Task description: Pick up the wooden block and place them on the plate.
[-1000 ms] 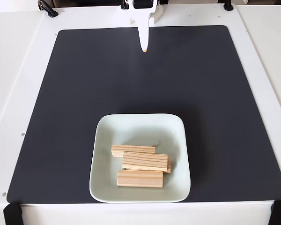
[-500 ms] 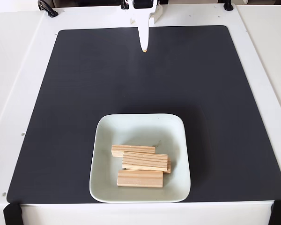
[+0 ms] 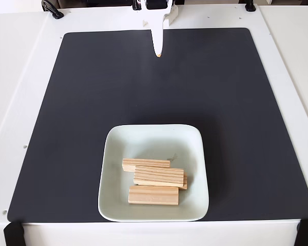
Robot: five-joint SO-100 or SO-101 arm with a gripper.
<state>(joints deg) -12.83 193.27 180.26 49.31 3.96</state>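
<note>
From my fixed view, a black mat (image 3: 92, 102) covers the white table (image 3: 20, 77); its whole middle lies bare between arm and dish. The plate (image 3: 118, 143) sits low centre, near the mat's bottom edge, with wooden blocks (image 3: 153, 195) stacked and overlapping inside it. The gripper (image 3: 157, 53) hangs at top centre, fingers pressed together, holding nothing, well apart from the plate.

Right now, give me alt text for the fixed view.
Wooden blocks lie piled in a square pale plate near the front edge of a black mat. The white gripper hangs at the mat's far edge, well away from the plate, fingers together and holding nothing.
</note>
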